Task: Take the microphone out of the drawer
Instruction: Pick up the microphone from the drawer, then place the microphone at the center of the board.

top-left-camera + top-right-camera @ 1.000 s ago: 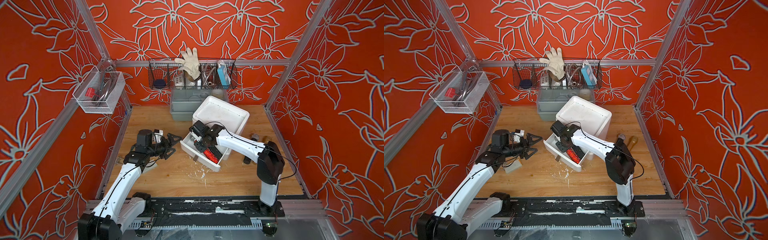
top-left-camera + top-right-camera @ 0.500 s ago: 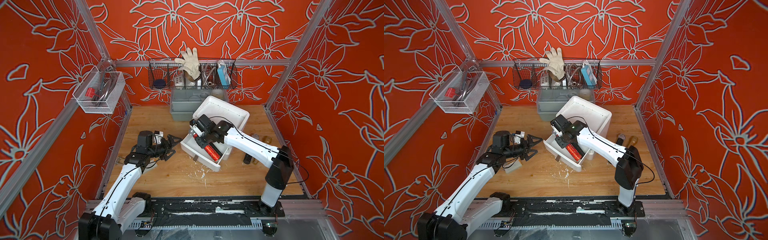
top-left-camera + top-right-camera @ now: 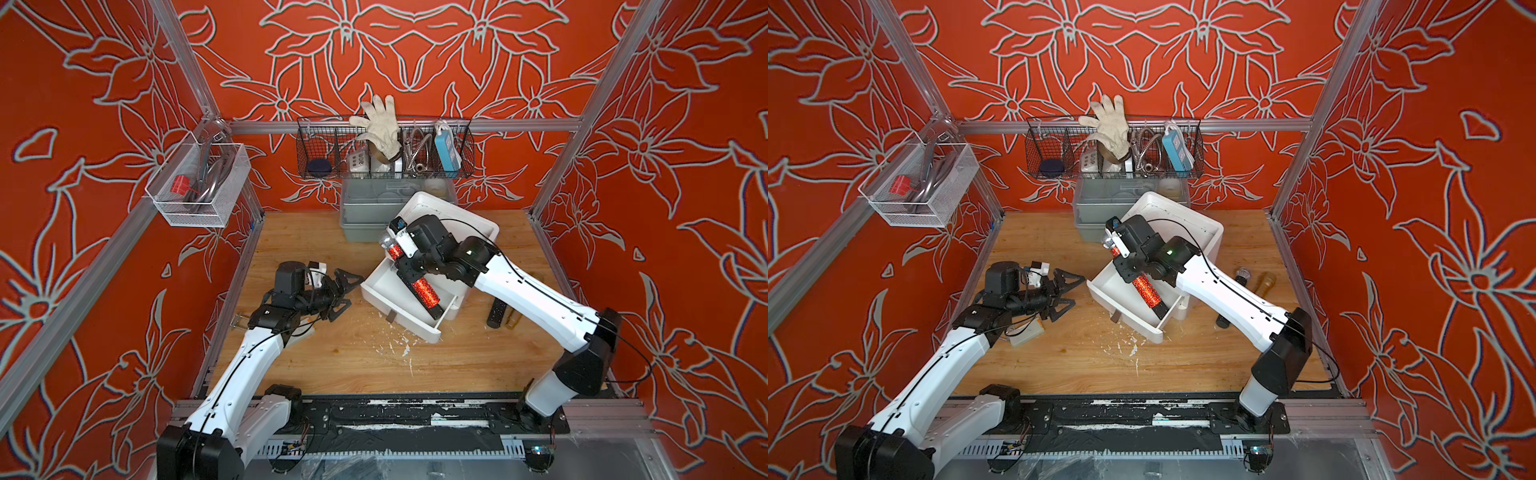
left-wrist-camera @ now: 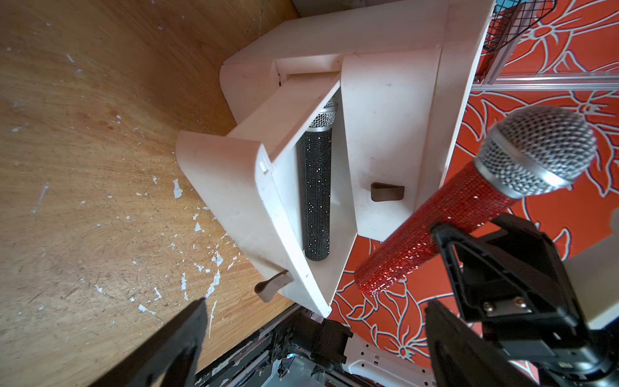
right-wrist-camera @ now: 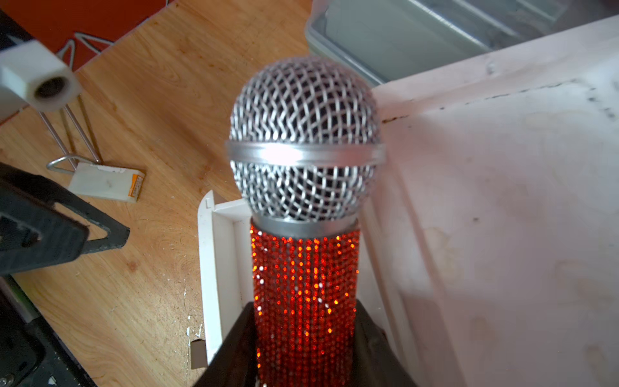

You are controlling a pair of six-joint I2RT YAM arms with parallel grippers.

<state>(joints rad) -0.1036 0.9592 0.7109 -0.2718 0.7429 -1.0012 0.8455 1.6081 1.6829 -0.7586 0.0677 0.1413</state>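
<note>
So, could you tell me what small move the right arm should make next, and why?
Probably carry the red microphone sideways over the table, clear of the drawer: the right gripper grips it, tilted in the air above the drawer.

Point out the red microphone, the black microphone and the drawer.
red microphone (image 5: pixel 304 284): right wrist view, on the glitter handle.
black microphone (image 4: pixel 315 187): left wrist view, on the handle.
drawer (image 4: pixel 227 187): left wrist view, on the front panel.

Orange floral walls and aluminium rails enclose a scuffed wooden bench; a wire basket hangs above its back edge.
</note>
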